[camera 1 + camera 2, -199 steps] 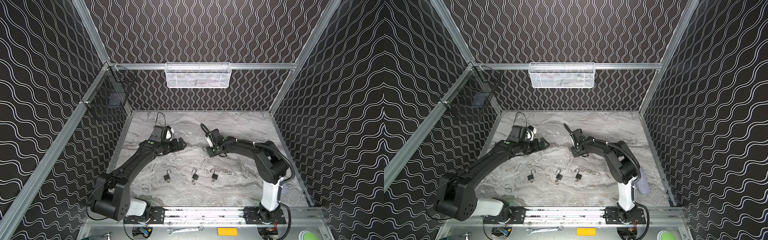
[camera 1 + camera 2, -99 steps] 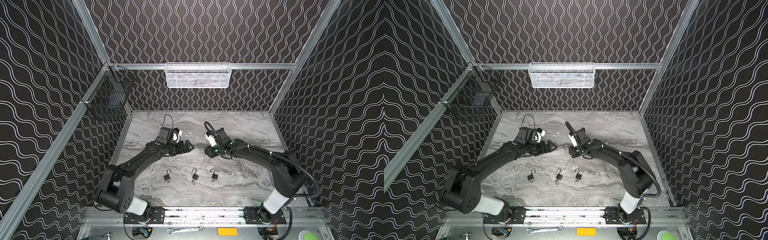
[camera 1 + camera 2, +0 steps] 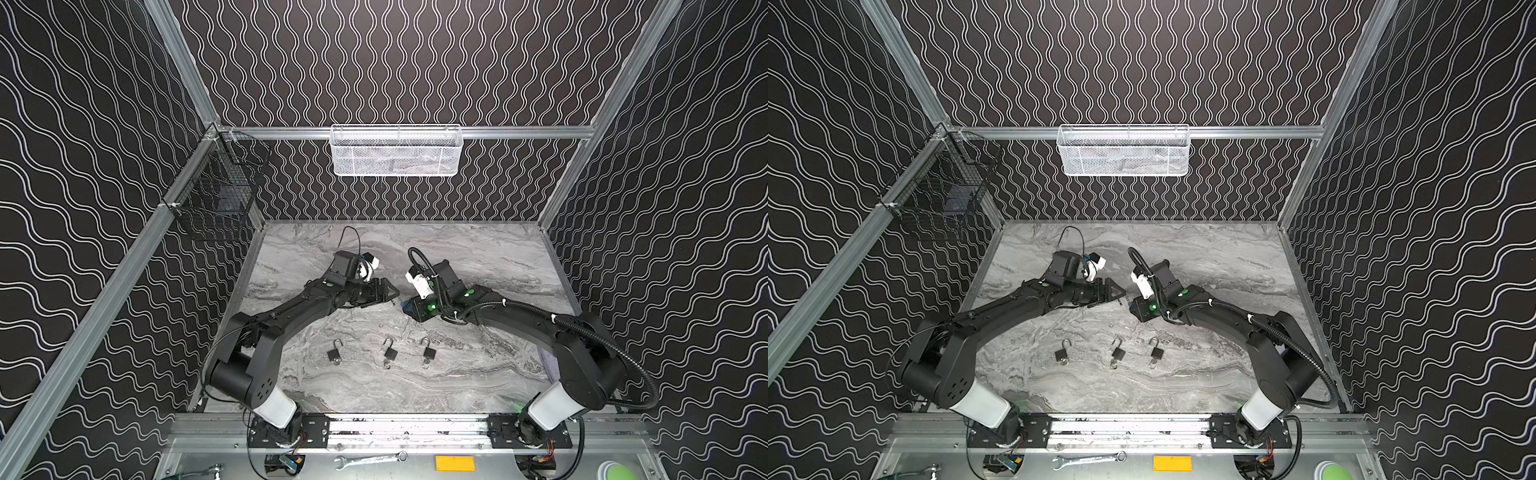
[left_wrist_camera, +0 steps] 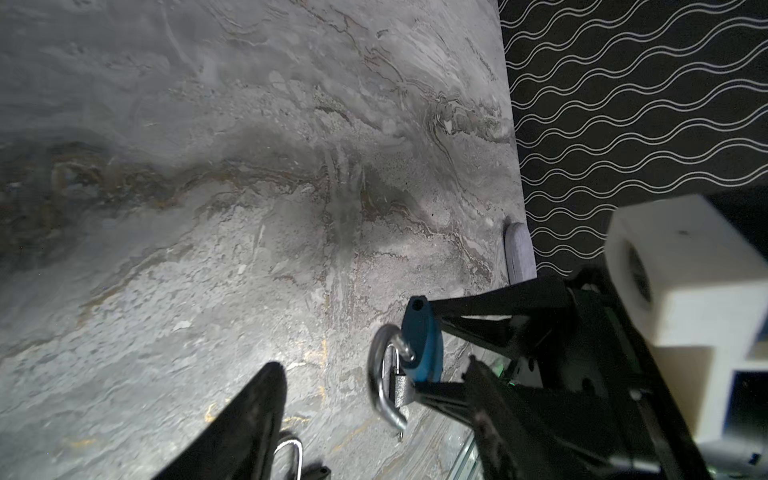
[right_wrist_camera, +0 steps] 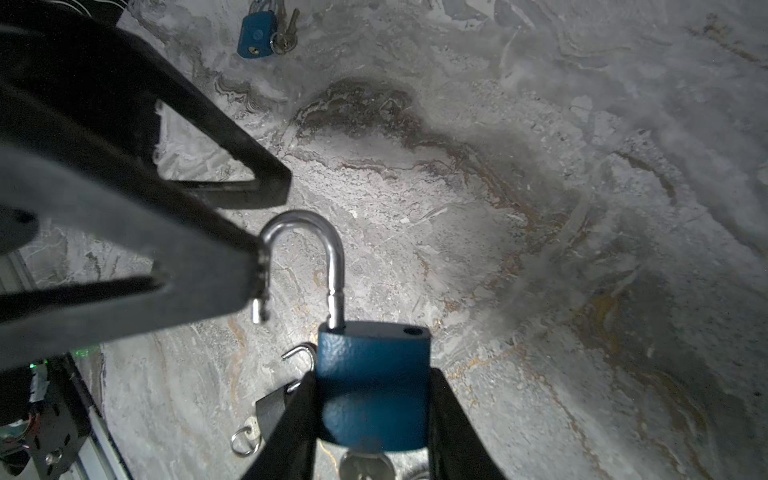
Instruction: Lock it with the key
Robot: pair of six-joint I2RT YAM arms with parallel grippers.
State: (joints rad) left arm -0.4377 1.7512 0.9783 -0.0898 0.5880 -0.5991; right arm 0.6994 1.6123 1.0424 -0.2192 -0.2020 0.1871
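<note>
Blue padlock (image 5: 374, 361) hung mid-table, its body clamped in my right gripper (image 5: 372, 399), shackle (image 5: 332, 249) open; my left gripper (image 5: 268, 226), jaws half-spread at the free end, risked pushing it askew past its hole (image 5: 412, 331).

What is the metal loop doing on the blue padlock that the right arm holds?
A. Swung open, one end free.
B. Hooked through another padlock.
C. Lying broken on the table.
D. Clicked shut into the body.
A: in the right wrist view the blue padlock, clamped between the right arm's fingers, has its shackle seated in the body at one end only, the other end hanging free.
</note>
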